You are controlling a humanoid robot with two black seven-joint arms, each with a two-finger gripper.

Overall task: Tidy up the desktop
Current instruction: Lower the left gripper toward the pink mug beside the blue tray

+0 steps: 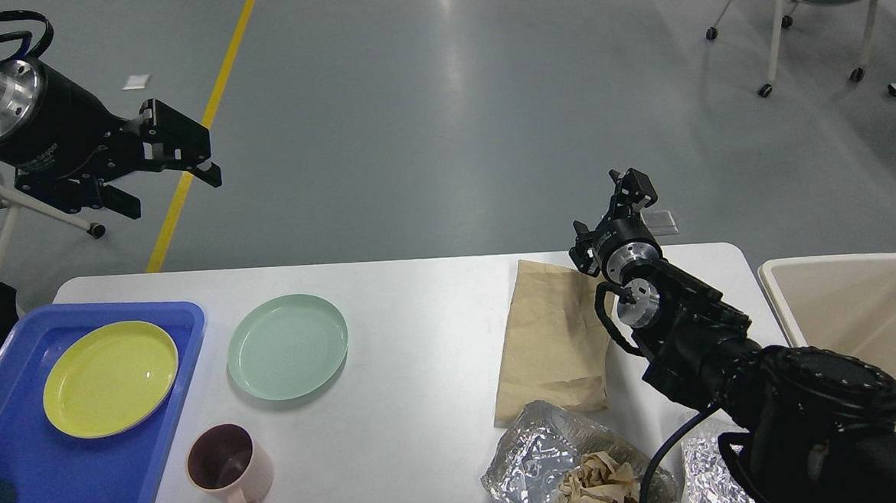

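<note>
The white desktop (422, 345) holds a pale green plate (288, 357), a pink mug (229, 466), a flat brown paper bag (552, 338) and a foil container (528, 454) with crumpled brown paper (594, 485) in it. A yellow plate (109, 379) lies in the blue tray (14, 458) at the left edge. My left gripper (172, 191) is open and empty, held high above the floor beyond the table's far left corner. My right gripper (629, 187) is small and seen end-on, above the far edge by the bag's top right corner. It holds nothing that I can see.
A cream bin (866, 321) stands off the table's right end. A second piece of foil (701, 472) lies at the front right, partly behind my right arm. A wheeled chair (811, 2) stands far back right. A yellow floor line (204, 126) runs behind the table.
</note>
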